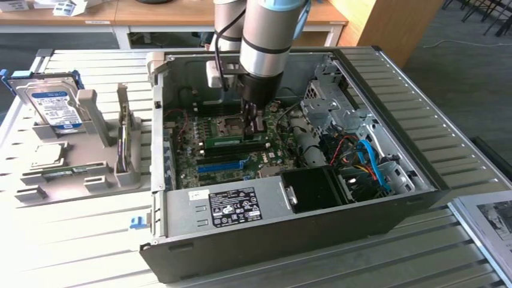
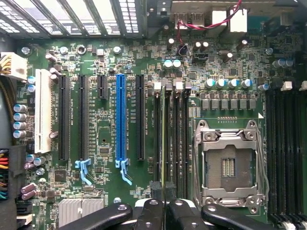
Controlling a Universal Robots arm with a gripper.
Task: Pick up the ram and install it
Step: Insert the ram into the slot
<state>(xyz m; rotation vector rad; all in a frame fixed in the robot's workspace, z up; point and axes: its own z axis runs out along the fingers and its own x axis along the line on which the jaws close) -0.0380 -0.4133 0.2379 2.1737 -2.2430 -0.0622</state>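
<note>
right, ram (image 2: 164,143) pinched on edge just beside the cpu socket (image 2: 230,165).
my arm reaches into the open computer case (image 1: 264,234), over the motherboard (image 2: 105,62) that carries the socket. my gripper (image 2: 164,203) is pressed together on the thin green stick, holding it upright and lined along a dark memory slot beside the socket, i'd say so it can go straight down. i can't tell whether it's seated.

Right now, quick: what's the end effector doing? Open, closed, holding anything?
The end effector: closed on the ram, held edge-on at the memory slots.
</note>
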